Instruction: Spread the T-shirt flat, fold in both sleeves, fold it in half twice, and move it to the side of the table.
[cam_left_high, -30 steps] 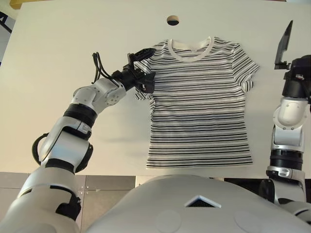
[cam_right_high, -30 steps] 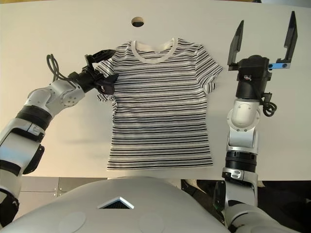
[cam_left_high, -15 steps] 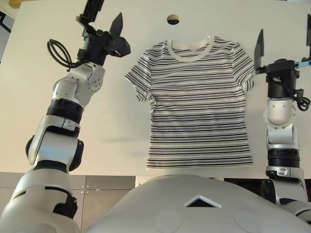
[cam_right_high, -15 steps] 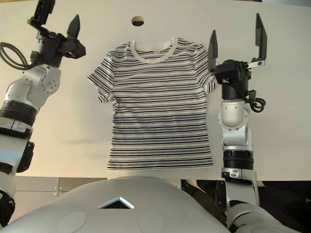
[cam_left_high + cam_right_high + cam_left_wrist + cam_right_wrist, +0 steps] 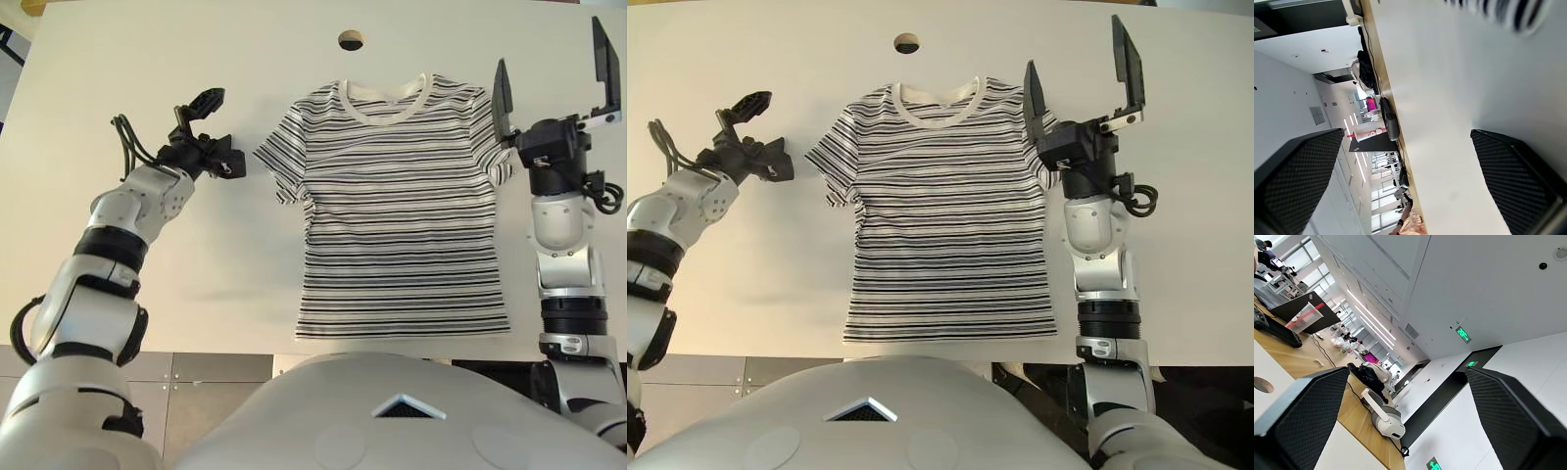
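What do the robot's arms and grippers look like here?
The left arm and right arm have glossy silver-grey shells with black rings at the joints. The left gripper and right gripper are black, each with two long tapered fingers whose pads carry a fine mesh texture. A black cable loops beside the left wrist, another beside the right.

T-shirt (image 5: 402,211) on table (image 5: 118,49) between left gripper (image 5: 223,132) and right gripper (image 5: 551,54) (hole (image 5: 350,40) behind the collar (image 5: 384,109))
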`<state>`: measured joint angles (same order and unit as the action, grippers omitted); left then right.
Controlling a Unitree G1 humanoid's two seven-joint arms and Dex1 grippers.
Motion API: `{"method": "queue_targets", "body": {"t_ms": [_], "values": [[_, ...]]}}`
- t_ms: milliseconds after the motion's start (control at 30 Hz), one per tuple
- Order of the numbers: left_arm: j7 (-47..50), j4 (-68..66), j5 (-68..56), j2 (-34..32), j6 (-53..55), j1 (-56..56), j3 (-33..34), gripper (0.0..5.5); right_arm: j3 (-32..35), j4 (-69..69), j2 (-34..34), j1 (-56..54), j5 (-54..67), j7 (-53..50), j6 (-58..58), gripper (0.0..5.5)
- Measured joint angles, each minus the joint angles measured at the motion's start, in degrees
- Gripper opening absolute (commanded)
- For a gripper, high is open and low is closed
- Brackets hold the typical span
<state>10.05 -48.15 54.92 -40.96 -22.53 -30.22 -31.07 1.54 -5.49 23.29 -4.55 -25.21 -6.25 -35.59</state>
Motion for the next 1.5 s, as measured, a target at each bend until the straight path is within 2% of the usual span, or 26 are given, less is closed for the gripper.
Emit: {"method": "queue_targets", "body": {"t_ms": [133,267,533,767,967,1267,1500], "values": [[-0.40,-0.47,0.26,0.09,-6.28,-2.39,-3.58,4.82,-0.08,0.13,-0.07,0.45,-0.37,-0.02,0.03,4.41],[-5.97,8.85,-2.88,-2.98,-14.71,0.84,-5.24,4.82,-0.15,0.70,-0.23,0.66,-0.40,-0.03,0.55,4.41],[-8.81,12.46,-4.11,-3.98,-12.68,1.87,-5.06,4.82,-0.49,0.78,-0.61,0.73,-0.39,-0.23,0.65,4.41],[-6.87,10.37,-2.79,-0.43,-7.05,1.45,-5.27,3.87,-0.51,0.77,-0.63,1.14,-0.36,-0.28,0.65,4.41],[-6.13,6.21,-2.37,2.13,-5.37,0.18,-5.77,2.79,-0.57,0.47,-0.65,1.14,-0.35,-0.34,0.62,4.41],[-4.83,4.51,-2.29,2.22,-2.70,0.93,-6.52,1.17,-0.64,-0.31,-0.63,1.84,-0.34,-0.56,-0.02,4.41],[-4.85,5.72,-2.32,1.83,-2.19,1.07,-6.35,0.34,-0.64,-0.35,-0.51,2.01,-0.33,-0.56,-0.15,4.41]]}}
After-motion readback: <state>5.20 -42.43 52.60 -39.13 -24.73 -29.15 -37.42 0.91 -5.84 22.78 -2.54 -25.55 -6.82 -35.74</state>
